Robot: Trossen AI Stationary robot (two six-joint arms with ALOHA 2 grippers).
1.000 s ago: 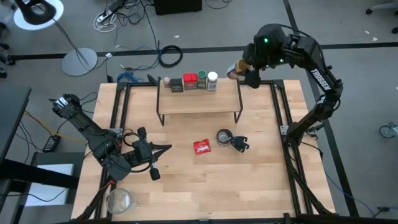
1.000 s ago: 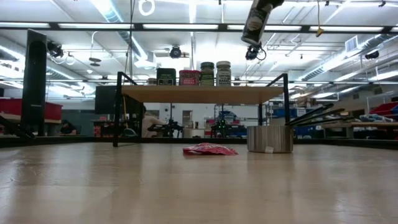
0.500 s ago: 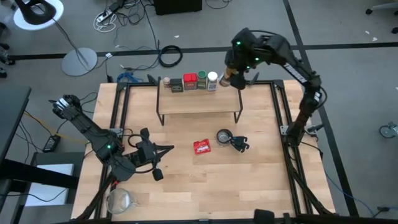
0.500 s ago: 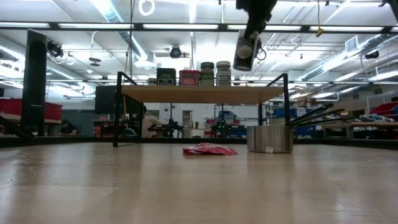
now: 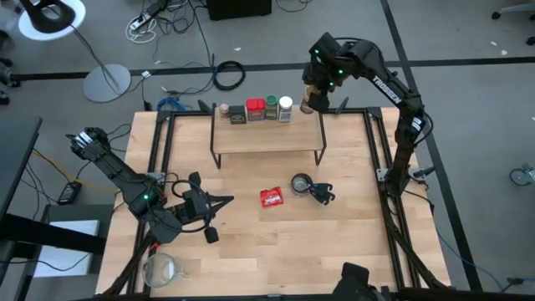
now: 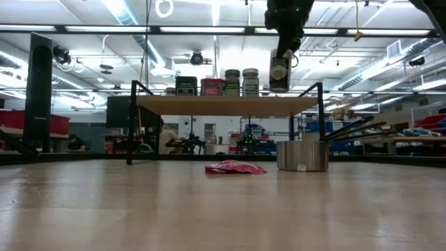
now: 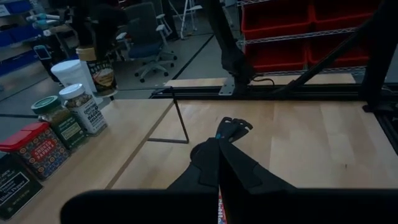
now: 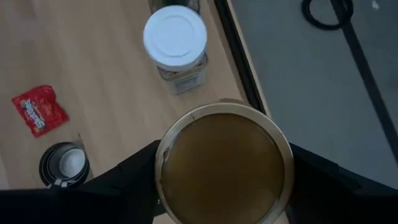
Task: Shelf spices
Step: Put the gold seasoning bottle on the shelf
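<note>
The shelf stands at the table's far side, and a dark tin, a red tin, a green jar and a white-capped jar stand in a row on it. My right gripper is over the shelf's right end, shut on the tan-lidded jar, just right of the white-capped jar. My left gripper waits shut, high up near the table's left near side. My right gripper pinches the tan-lidded jar at its top, one finger on each side of the lid's rim. It comes from above, pointing down. The jar hangs upright below the fingers, its base slightly above the shelf top.
A flat red packet and a round metal cup with a black handle lie on the table in front of the shelf. A clear glass vessel sits at the near left corner. Black frame rails run along the table's sides.
My right gripper has moved toward the table's left and down, from beyond the shelf's right end to just over it, carrying the tan-lidded jar. The jar, tilted a second ago, now hangs upright beside the white-capped jar.
</note>
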